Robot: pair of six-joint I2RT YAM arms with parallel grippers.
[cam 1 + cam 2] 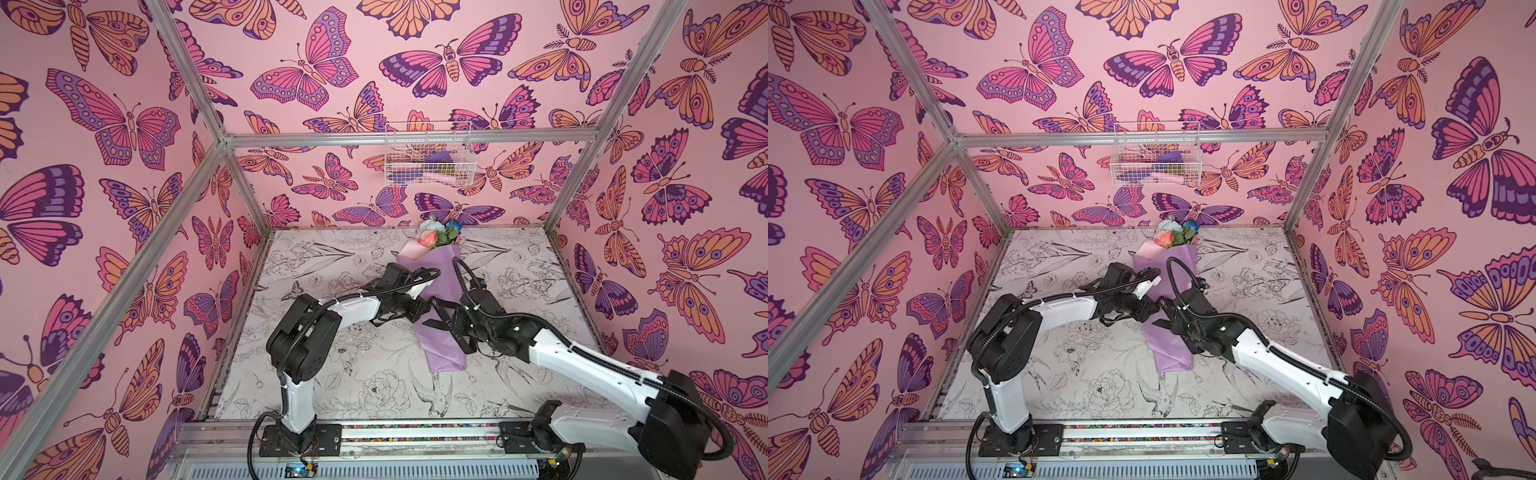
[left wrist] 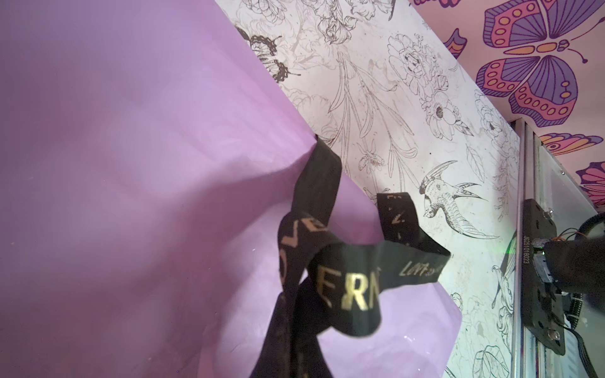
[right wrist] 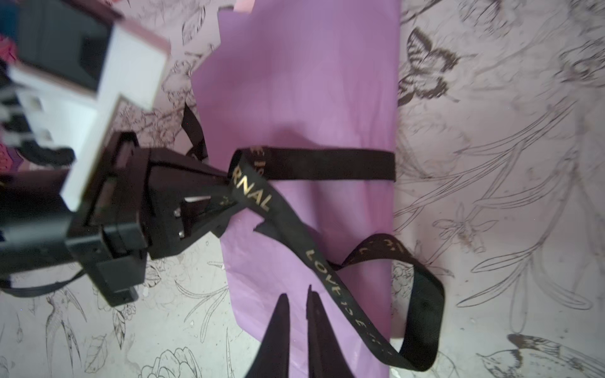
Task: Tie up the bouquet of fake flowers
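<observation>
A: Status?
B: Bouquet point(image 1: 436, 291) is laid on table point(image 1: 332, 374), directly below right claw point(image 3: 297, 294). Ribbon point(image 3: 327, 160) is wrapped round it and gripped by left claw point(image 3: 226, 186). Right claw is barely parted, empty.
A: Remaining?
B: Knot seemingly not tied; slack loop lies beside right claw.

Pink butterfly walls point(image 1: 332, 62), floral tabletop point(image 1: 332, 374).
</observation>
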